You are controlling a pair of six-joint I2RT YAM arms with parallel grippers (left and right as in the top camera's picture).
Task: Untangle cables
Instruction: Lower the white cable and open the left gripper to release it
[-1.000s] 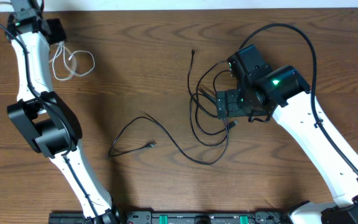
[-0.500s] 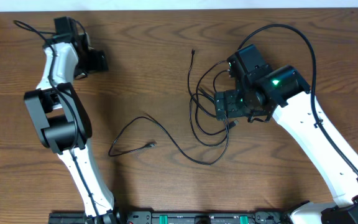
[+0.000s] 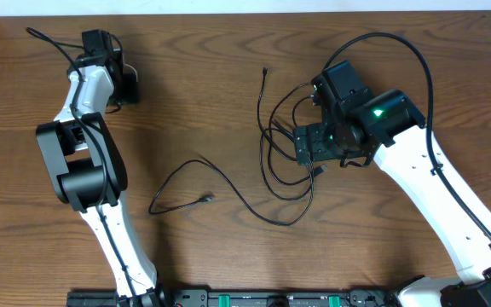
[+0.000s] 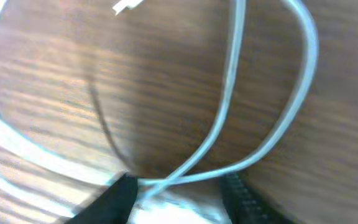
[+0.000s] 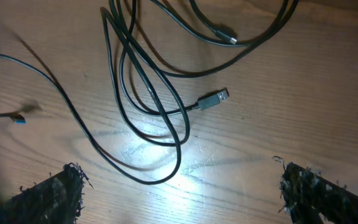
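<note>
The white cable (image 4: 229,93) fills the left wrist view in wide loops, and two of its strands cross between the fingers of my left gripper (image 4: 176,186). The jaws stand partly closed with a gap still showing. From overhead the left gripper (image 3: 124,85) sits at the far left and hides the white cable. A tangle of black cables (image 3: 284,145) lies right of centre, with my right gripper (image 3: 308,145) open just above it. In the right wrist view the right gripper (image 5: 185,199) holds nothing, and black loops (image 5: 148,124) with a USB plug (image 5: 215,98) lie ahead.
One long black cable (image 3: 228,188) trails from the tangle toward the table's middle and ends in a small plug (image 3: 207,199). The right arm's thick cord (image 3: 399,41) arcs over its wrist. A rail (image 3: 254,298) runs along the front edge.
My left arm swung right from the far corner and came down over the white cable, and its jaws narrowed around the strands. The right arm and the black cables have not moved.
</note>
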